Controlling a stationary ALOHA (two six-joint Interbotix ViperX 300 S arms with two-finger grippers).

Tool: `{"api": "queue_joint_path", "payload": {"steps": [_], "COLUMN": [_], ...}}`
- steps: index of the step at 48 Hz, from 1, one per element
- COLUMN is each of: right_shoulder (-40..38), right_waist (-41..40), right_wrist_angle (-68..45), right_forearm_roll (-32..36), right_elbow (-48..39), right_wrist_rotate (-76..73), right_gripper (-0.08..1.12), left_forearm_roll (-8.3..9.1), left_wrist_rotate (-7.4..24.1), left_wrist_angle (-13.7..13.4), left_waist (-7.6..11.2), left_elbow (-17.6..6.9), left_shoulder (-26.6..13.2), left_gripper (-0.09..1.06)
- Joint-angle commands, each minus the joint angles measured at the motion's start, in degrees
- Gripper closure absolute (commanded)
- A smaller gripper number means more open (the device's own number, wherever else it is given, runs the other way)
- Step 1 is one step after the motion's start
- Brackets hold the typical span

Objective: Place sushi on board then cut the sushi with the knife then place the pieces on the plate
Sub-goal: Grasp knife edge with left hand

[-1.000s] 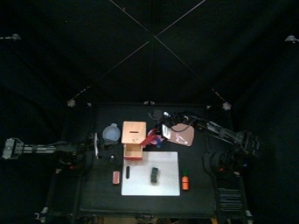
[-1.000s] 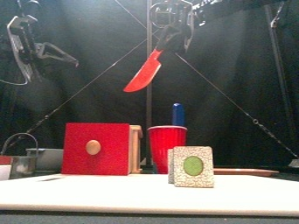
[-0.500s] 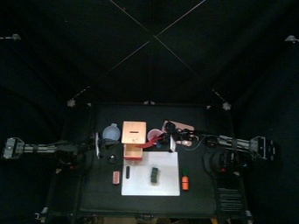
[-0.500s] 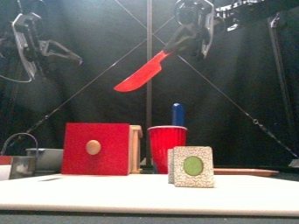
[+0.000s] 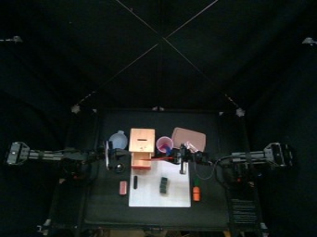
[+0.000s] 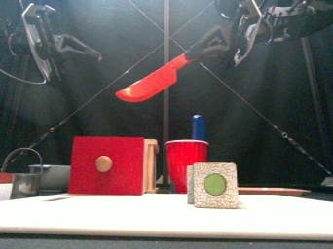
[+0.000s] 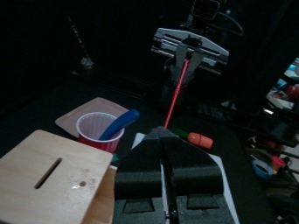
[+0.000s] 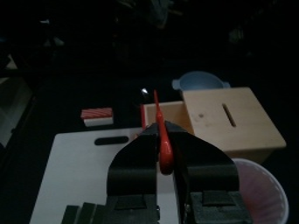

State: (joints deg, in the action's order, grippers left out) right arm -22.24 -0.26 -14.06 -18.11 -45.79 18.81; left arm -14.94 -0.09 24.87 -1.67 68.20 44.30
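Black bench (image 5: 106,199) carries white cutting board (image 5: 177,176), lower centre of top view. Sushi roll (image 5: 162,186) lies on the board. Right gripper (image 6: 235,41), upper right of front view: jaws clamped on red knife (image 6: 152,80), held high. Left gripper (image 7: 163,144): jaws closed, empty.

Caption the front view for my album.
Right gripper holds the red knife aloft; sushi, red cup and box stand below.

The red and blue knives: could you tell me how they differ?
The red knife is held in the air by the right gripper; the blue knife stands in the red cup. The red knife slants; the blue knife looks upright. Both are toy knives.
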Motion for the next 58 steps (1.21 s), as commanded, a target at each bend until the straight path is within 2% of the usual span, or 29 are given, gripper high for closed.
{"api": "queue_joint_path", "payload": {"steps": [1,12,18,23,32,35,39,45,50,58], "right_shoulder": [-1.14,-1.14,-1.05,-1.14,-1.14,-1.14,-1.23,-1.14,-1.23,-1.23], "right_waist": [1.93,3.52,3.96,4.57,5.63,5.71,5.71,5.71,5.71,5.71], "right_wrist_angle": [-8.35,-14.06,-14.15,-14.41,-14.59,-14.59,-14.59,-14.77,-14.77,-14.77], "right_forearm_roll": [0.70,1.23,1.49,1.58,1.32,1.23,1.23,1.23,1.23,1.23], "right_elbow": [-1.67,-3.69,-3.96,-4.31,-4.22,-4.22,-4.22,-4.13,-4.13,-4.13], "right_wrist_rotate": [-0.09,-0.09,0.00,-0.18,-0.18,-0.18,-0.18,-0.18,-0.18,-0.18], "right_gripper": [0.65,0.65,0.65,0.65,0.65,0.65,0.65,0.65,0.65,0.65], "left_forearm_roll": [0.18,0.26,0.53,0.88,0.88,0.88,0.97,2.02,3.60,5.98], "left_wrist_rotate": [0.00,0.09,0.26,0.26,0.26,0.26,0.44,0.44,0.44,0.53], "left_wrist_angle": [0.26,0.26,-0.09,-0.53,0.18,0.53,0.53,0.62,0.97,4.83], "left_waist": [2.20,5.80,6.24,6.24,5.98,5.89,5.98,6.33,6.33,5.89], "left_elbow": [-1.58,-2.29,-3.08,-3.96,-3.52,-3.43,-3.52,-4.22,-5.19,-5.98], "left_shoulder": [-0.18,-2.37,-5.71,-8.26,-8.70,-8.88,-9.32,-10.90,-13.18,-15.73], "left_gripper": [0.75,0.75,0.71,0.58,0.27,0.21,0.19,0.19,0.17,0.15]}}
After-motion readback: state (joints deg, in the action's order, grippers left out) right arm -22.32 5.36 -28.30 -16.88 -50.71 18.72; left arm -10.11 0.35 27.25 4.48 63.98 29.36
